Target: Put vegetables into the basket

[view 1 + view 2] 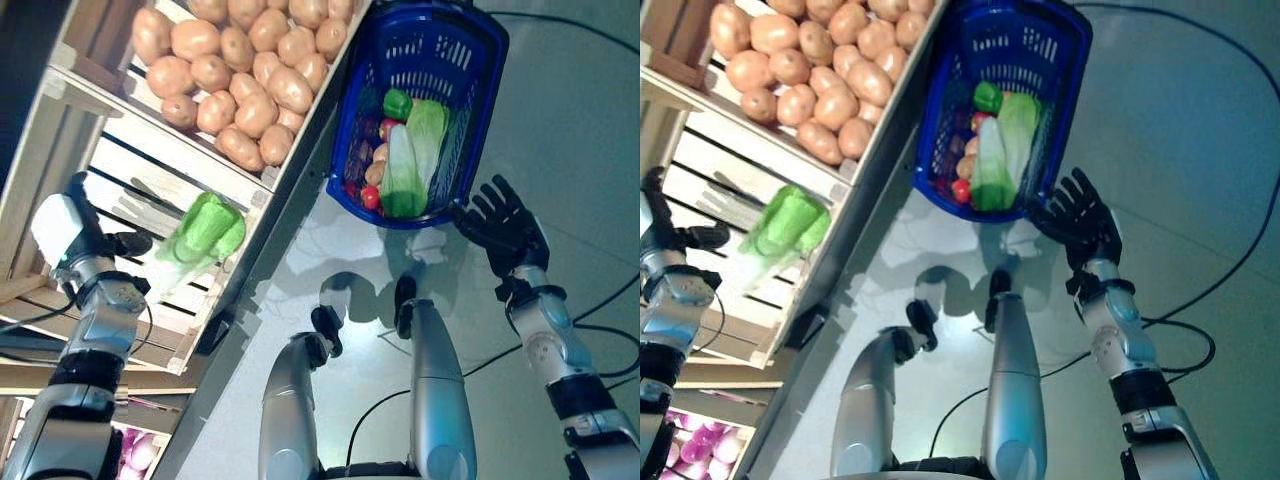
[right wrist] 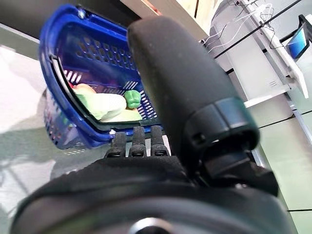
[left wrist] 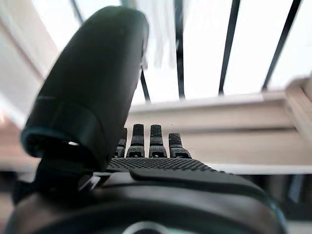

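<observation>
A: Entry. Where is the blue basket [image 1: 470, 60]?

B: It stands on the floor [image 1: 560, 130], just beside the wooden crate shelf [image 1: 70, 130]. Inside it lie two pale green cabbages [image 1: 425, 130], a green pepper [image 1: 397, 103], a small red tomato [image 1: 370, 197] and a few darker items too small to tell apart.

A: And the vegetables outside the basket?

B: A green lettuce [image 1: 205, 228] lies on the slatted tier of the shelf, on the side toward the basket. A crate of potatoes [image 1: 235, 70] sits on the shelf beside the basket. Purple onions [image 1: 700, 445] show at the shelf's near end.

A: The right robot hand [image 1: 503, 228]?

B: It is spread, fingers straight, holding nothing, at the basket's near rim. Its wrist view shows the fingers [image 2: 138, 142] extended toward the rim.

A: The left robot hand [image 1: 85, 230]?

B: It hovers over the slatted tier, near the lettuce but apart from it. Fingers [image 3: 156, 141] are straight, nothing in them.
</observation>
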